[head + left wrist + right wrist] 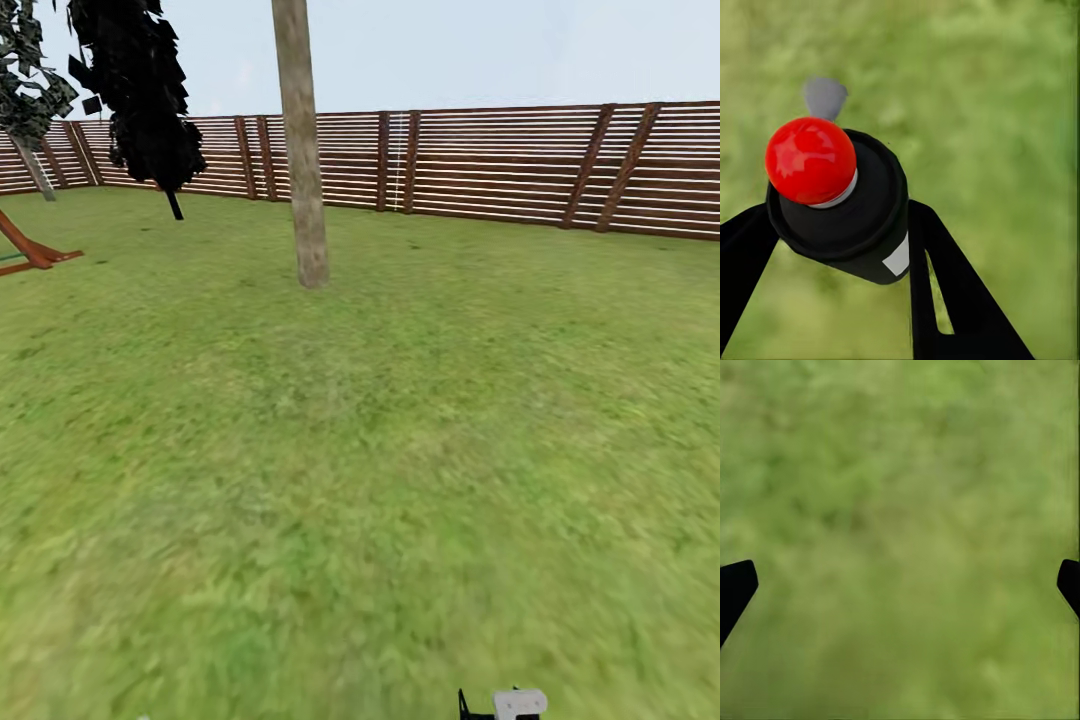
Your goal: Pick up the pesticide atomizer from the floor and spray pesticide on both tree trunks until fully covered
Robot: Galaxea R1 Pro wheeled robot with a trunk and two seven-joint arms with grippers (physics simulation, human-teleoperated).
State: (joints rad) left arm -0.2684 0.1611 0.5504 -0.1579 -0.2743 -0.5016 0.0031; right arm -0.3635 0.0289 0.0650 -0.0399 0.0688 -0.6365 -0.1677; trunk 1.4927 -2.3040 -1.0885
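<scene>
Left hand [832,247] is clamped on the small dark pesticide atomizer w/ red dot on top and white label [840,202], fingers touching both sides, above green grass lawn [400,450]. Right hand [900,585] hangs wide apart, holding nothing. Thick grey-brown bare tree trunk [303,150] stands ahead, near brown slatted wooden fence [500,165].

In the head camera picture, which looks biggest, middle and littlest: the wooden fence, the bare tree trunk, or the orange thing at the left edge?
As they look in the head view:
1. The wooden fence, which spans the whole width.
2. The tree trunk, tall but narrow.
3. The orange thing, partly cut off by the edge.
The fence stands farther away, so its real size is even greater.
</scene>
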